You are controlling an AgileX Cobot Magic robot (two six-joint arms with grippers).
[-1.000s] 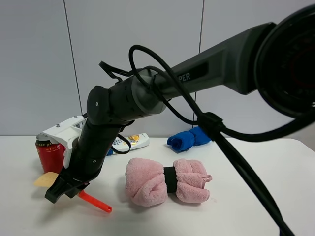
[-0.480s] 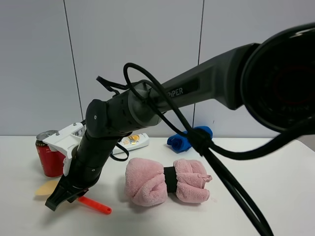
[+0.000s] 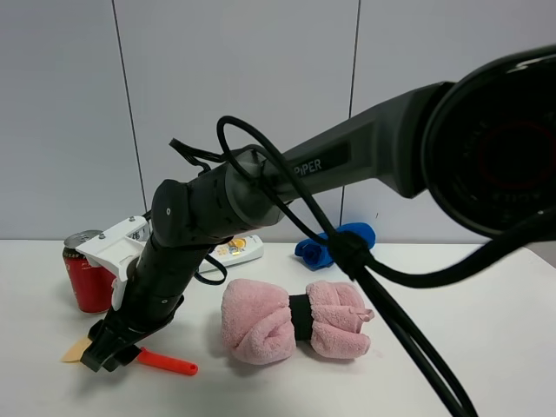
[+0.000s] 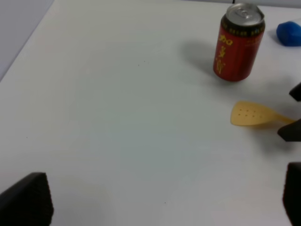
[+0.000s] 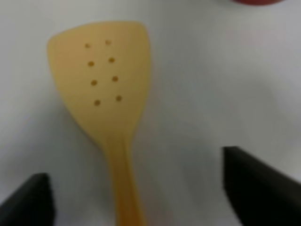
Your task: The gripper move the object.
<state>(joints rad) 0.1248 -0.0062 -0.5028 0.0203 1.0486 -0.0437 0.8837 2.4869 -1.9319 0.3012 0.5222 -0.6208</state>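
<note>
The object point(image 3: 169, 362) lies on the white table, its orange-red handle pointing right and its pale tan head point(image 3: 76, 350) pointing left. In the right wrist view the perforated head point(image 5: 101, 75) is at the upper left, with the handle running back between the two black fingers. My right gripper point(image 3: 109, 343) reaches across to the table's left side. It is open over the handle, with its fingers point(image 5: 258, 183) apart on either side and not touching it. The left wrist view shows the head point(image 4: 251, 114) and the open left gripper point(image 4: 160, 207), which holds nothing.
A red can point(image 3: 87, 274) stands upright just behind the object and also shows in the left wrist view point(image 4: 238, 42). A pink rolled towel point(image 3: 291, 321) lies mid-table. A white-and-blue tube point(image 3: 233, 250) and a blue cloth point(image 3: 334, 243) lie farther back.
My right gripper came down toward the table with the object, then its jaws opened and let it go. The tan head dropped from beside the can to the tabletop.
</note>
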